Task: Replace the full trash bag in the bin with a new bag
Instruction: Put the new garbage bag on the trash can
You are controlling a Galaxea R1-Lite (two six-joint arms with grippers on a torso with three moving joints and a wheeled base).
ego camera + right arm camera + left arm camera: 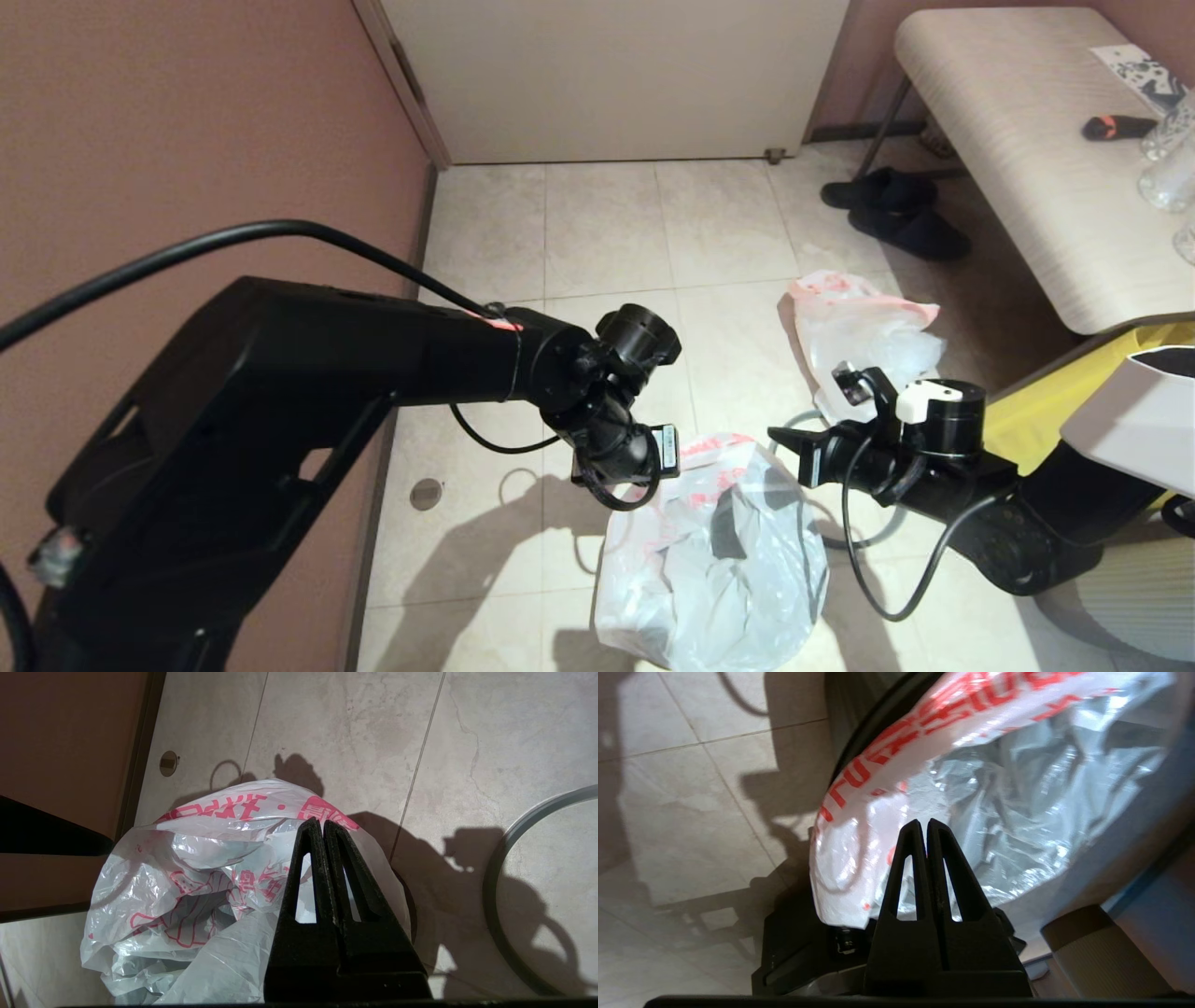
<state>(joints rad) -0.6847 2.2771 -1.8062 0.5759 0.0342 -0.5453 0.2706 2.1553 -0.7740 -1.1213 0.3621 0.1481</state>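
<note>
The new bag (709, 560), thin white plastic with red print, is draped over the bin and covers most of it. Only a black edge of the bin (411, 907) shows beside the new bag (196, 877). The bin's grey hoop (491, 891) lies loose on the floor tiles beside it. My left gripper (926, 823) hangs shut at the far-left rim of the new bag (952, 779). My right gripper (777, 437) reaches in from the right, shut, its tips (322, 823) over the printed rim band. No plastic shows between either pair of fingers. The lumpy full trash bag (859, 331) lies on the floor farther back.
A brown wall (187, 140) runs close on the left and a white door (616, 75) closes the far end. A pale bench (1018, 149) stands at the right, with black shoes (896, 215) under it. A yellow bag (1027, 420) sits near my right arm. A floor drain (426, 493) is by the wall.
</note>
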